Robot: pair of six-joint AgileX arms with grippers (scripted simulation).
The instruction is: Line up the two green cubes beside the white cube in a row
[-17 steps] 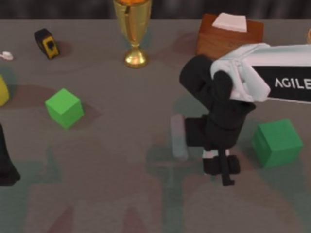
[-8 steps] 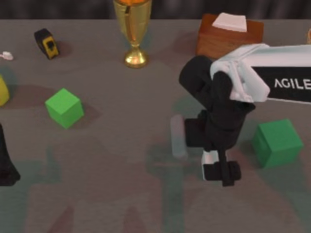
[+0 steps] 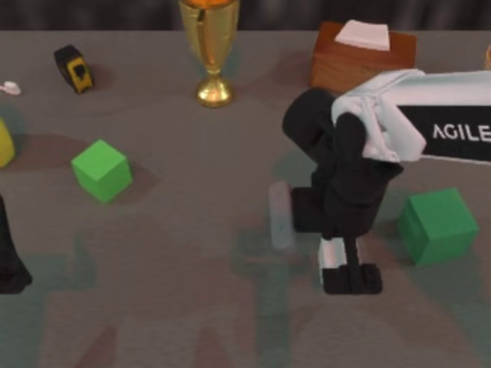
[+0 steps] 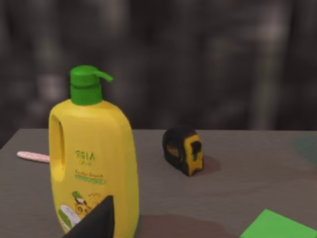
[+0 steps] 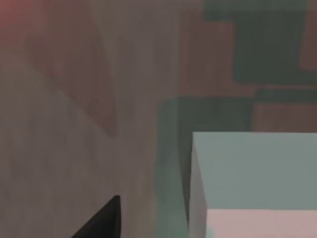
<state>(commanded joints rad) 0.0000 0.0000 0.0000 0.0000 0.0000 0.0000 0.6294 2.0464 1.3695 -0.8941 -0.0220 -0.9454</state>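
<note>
Looking down from the top view, my right end effector (image 3: pixel 350 280) hangs low over the surface right of centre, its black tip toward the near edge. The white cube (image 3: pixel 331 251) shows as a pale block just beside that tip, partly hidden under the arm. I cannot tell whether this end effector is wide, narrow or holding the cube. The emerald-green cube (image 3: pixel 439 225) sits near it on the right, apart from the arm. The lime-green cube (image 3: pixel 101 169) lies well apart on the left half. A gold trophy (image 3: pixel 210 46), a tape measure (image 3: pixel 74 67) and a wooden box (image 3: pixel 360 65) topped with a tissue (image 3: pixel 363 34) stand along the far edge. My left end effector (image 3: pixel 9 268) is parked at the left edge, and I cannot tell its state.

The left wrist view shows a yellow pump bottle (image 4: pixel 94 158) close up. The tape measure is beyond it, and a corner of the lime-green cube is in view.

In the right wrist view, the white cube fills one corner, resting on the surface (image 5: pixel 99 99).
</note>
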